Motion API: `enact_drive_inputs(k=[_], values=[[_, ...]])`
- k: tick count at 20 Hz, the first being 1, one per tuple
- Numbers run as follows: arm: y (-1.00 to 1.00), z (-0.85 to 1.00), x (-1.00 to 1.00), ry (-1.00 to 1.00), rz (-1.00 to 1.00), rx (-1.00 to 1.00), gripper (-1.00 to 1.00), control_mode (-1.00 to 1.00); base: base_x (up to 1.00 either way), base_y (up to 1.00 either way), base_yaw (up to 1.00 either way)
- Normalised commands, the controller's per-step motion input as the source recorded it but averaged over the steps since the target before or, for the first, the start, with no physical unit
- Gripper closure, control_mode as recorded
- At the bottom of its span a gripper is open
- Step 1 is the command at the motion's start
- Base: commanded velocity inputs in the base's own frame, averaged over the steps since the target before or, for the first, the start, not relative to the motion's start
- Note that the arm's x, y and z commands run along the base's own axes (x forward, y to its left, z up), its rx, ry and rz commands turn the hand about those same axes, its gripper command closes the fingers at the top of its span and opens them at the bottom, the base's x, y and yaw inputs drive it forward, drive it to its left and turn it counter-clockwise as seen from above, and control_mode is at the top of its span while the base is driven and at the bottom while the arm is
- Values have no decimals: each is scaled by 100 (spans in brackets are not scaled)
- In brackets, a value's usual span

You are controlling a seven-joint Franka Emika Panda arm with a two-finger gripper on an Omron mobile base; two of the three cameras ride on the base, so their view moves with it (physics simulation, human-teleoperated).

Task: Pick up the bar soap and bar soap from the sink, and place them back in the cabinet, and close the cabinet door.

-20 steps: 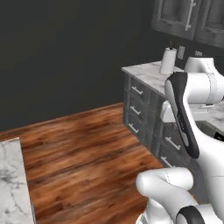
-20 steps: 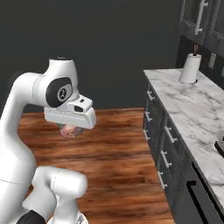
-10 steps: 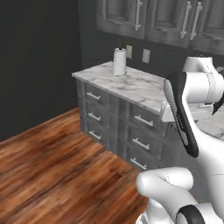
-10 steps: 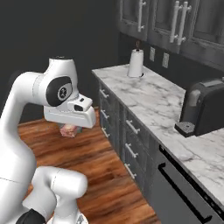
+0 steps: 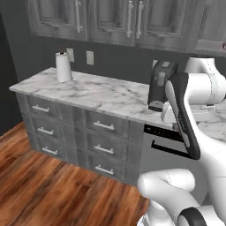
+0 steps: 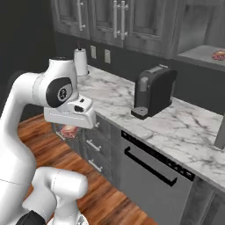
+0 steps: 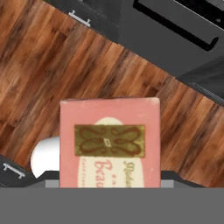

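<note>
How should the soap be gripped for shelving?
Probably as it is now: the gripper pinches the soap across two opposite side edges, coming from one end, with the broad face left free. The bar is flat with straight parallel sides, so the fingers seat squarely.

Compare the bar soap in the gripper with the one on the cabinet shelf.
The held bar soap hangs in the gripper over the wood floor; the shelf bar soap lies flat on the open cabinet shelf. The held one's cream label and gold emblem are legible in the hand view; the shelf one is too small. Both are reddish.
</note>
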Motion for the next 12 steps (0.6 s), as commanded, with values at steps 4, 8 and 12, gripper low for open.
enact_drive_inputs(k=[4,8,12], values=[[0,0,0,0,0,0,100,100,32,0,-60],[0,0,0,0,0,0,100,100,41,0,-57],[0,0,0,0,0,0,100,100,57,0,-51]])
